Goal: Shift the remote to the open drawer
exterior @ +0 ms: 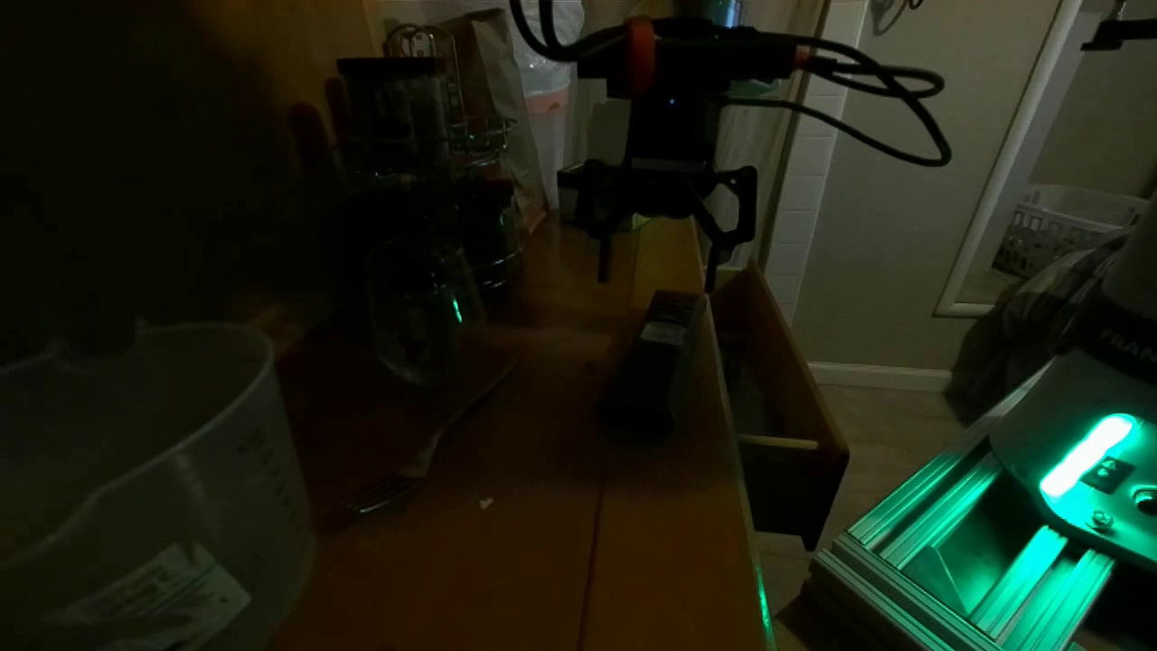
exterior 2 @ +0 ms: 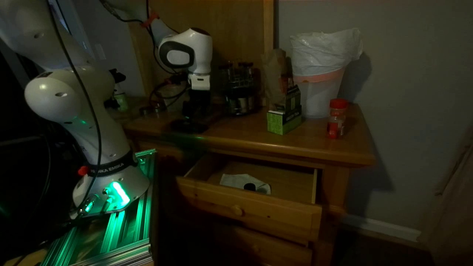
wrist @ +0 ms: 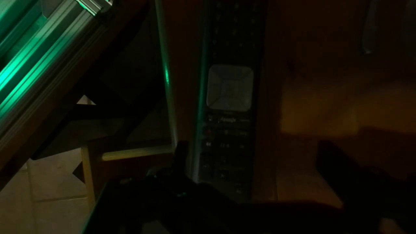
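Hand: my black two-fingered gripper (exterior: 657,282) points straight down, its fingers (wrist: 181,156) spread apart, the gap between them wider than what lies beneath.
Beneath me: a slim, black, oblong remote (exterior: 653,366); in the wrist view it runs between my two fingers, closer to one of them. Whether that finger touches it, I cannot tell.
Remote's place: flat, keys upward, on the reddish-brown wooden tabletop (exterior: 542,579), lengthwise near the front edge. A pale square pad (wrist: 229,87) sits among its dark keys.
Drawer: reddish-brown wooden box drawer (exterior 2: 258,212) with a flat front panel and a round wooden knob (exterior 2: 237,210), standing open below that edge. Inside it I see a white, paper-like sheet (exterior 2: 230,180) with a small dark round thing (exterior 2: 249,187) on it.
Arm: my white jointed arm (exterior 2: 202,48) comes down over the tabletop; black cables (exterior: 890,81) loop out beside my wrist.
Across from the remote: a thin metal utensil (exterior: 425,461) and a clear rounded glass (exterior: 425,316).
Tub: translucent plastic tub (exterior: 208,479) with measuring marks, on the same tabletop.
Tabletop's back: dark-lidded jars in a wire rack (exterior 2: 242,105), a brown paper bag (exterior 2: 272,81), a translucent bucket (exterior 2: 319,96) lined with white plastic.
Tabletop's end: a small green-and-black box (exterior 2: 282,122) and a clear red-lidded jar (exterior 2: 335,125).
Base: mine shows a bright green light strip (exterior 2: 120,194) above green-tinted metal rails (exterior 2: 116,231).
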Motion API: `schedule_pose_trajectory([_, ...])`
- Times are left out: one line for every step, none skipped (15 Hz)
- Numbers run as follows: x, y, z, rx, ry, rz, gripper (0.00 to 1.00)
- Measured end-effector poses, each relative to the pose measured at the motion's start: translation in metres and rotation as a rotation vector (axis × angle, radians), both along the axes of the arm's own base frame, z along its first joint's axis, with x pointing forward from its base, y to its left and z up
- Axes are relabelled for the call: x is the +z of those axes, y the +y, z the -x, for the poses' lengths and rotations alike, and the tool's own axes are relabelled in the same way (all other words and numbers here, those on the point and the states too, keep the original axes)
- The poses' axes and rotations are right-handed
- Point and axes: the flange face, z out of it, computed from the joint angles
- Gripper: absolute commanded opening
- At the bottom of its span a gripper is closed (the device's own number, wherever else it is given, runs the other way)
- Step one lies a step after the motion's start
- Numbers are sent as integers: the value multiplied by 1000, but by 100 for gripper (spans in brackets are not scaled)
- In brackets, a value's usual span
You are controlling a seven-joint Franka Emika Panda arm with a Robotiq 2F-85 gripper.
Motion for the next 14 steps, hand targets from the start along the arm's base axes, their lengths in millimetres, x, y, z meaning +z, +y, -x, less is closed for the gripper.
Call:
schedule_pose_trajectory([0, 0, 0, 2, -1, 0, 100])
schedule_pose_trajectory([0, 0, 0, 3, 0, 0, 100])
schedule_pose_trajectory([0, 0, 0, 3, 0, 0, 100])
schedule_pose_trajectory([0, 0, 0, 3, 0, 0, 100])
schedule_pose_trajectory([0, 0, 0, 4, 0, 0, 100])
schedule_pose_trajectory([0, 0, 0, 4, 0, 0, 100])
schedule_pose_trajectory([0, 0, 0, 4, 0, 0, 100])
schedule_pose_trajectory([0, 0, 0, 4, 0, 0, 100])
schedule_pose_trajectory([0, 0, 0, 3, -1, -2, 100])
schedule_pose_trajectory([1, -1, -1, 5, -5, -9, 100])
schedule_pose_trajectory([2, -4, -3, 12, -11, -22, 100])
schedule_pose_trajectory([3, -9, -6, 19, -18, -36, 100])
schedule_pose_trajectory([4, -14, -9, 25, -26, -50, 100])
schedule_pose_trajectory([4, -18, -12, 30, -33, -63, 100])
